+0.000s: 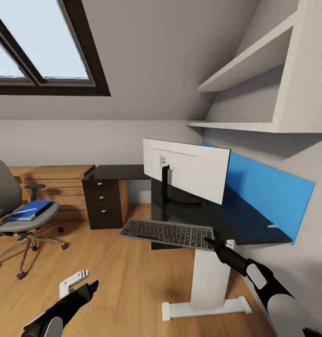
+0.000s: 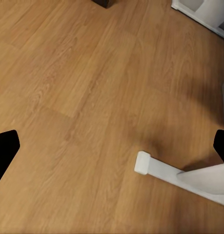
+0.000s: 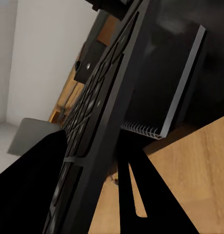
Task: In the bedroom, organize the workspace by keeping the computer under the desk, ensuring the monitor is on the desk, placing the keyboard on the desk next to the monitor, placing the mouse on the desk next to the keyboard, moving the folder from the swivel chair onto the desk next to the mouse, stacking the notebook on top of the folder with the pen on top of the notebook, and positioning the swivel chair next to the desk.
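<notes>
While the right tool [image 1: 211, 241] is clamping the right-hand corner of the keyboard [image 1: 168, 233], the keyboard is held up tilted in the air at the front edge of the bench [image 1: 254, 220], just in front of the monitor [image 1: 189, 169]. Monitor is standing upright on the bench, white back toward the camera, blue back panel behind it. Swivel chair [image 1: 11, 210] is sitting well apart from the bench, across the wood floor [image 1: 128, 290], carrying the blue folder [image 1: 32, 209] on its seat, with a thin white stick lying on the folder. Left tool [image 1: 84, 286] is hanging low over the floor, below the keyboard.

Left wrist view: left tool's two dark fingertips [image 2: 5, 148] are sitting wide apart, released, gripping nothing. Floor [image 2: 82, 97] is lying below them; a white foot of the bench pedestal [image 2: 182, 175] is resting on it.

Right wrist view: keyboard [image 3: 94, 122] is running edge-on between the dark fingers [image 3: 29, 190] of the right tool, clenched on it. Bench's black top [image 3: 175, 53] is sitting just beside the keyboard.
</notes>
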Tool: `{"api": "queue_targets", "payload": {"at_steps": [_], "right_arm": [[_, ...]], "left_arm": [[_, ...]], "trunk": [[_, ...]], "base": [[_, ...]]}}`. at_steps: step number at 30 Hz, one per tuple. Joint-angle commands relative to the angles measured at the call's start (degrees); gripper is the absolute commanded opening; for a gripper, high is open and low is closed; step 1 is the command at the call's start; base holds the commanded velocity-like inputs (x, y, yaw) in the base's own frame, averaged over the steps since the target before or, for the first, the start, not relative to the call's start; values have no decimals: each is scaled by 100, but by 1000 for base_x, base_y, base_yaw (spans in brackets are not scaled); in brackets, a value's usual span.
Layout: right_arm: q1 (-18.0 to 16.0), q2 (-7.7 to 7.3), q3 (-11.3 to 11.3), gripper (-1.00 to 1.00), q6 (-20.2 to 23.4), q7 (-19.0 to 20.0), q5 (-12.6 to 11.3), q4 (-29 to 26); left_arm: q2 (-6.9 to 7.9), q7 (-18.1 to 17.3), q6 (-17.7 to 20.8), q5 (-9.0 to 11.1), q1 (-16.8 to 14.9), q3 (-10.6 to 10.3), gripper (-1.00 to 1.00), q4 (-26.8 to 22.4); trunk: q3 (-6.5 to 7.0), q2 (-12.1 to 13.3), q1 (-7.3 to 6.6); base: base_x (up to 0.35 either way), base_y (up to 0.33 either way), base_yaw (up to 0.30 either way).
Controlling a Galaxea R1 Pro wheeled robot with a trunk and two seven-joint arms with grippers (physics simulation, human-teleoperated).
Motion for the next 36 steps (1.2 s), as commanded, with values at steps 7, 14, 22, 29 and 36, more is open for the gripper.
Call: {"api": "queue_targets", "payload": {"at_steps": [7, 14, 22, 29, 36], "right_arm": [[-4, 91, 173, -100, -63, 50, -11, -6], [4, 102, 758, -100, -917, 119, -17, -2], [6, 229, 872, -100, -1001, 138, -11, -89], [9, 234, 881, -100, -997, 198, -30, -88], [6, 233, 880, -100, -956, 509, -40, -85]], "left_arm": [[-10, 47, 21, 49, -2, -44, 100, 219], [-7, 23, 21, 43, -2, -261, 100, 415], [-12, 26, 17, 45, -2, -380, 100, 430], [-20, 26, 12, 39, -2, -391, 100, 430], [-21, 26, 12, 41, -2, -391, 100, 430]], "trunk": [[41, 38, -23], [83, 38, -23], [131, 38, -23], [136, 38, -23], [137, 38, -23]], "base": [[0, 0, 153], [0, 0, 205], [-78, 70, 195], [-247, 222, 25], [-255, 229, 1]]}}
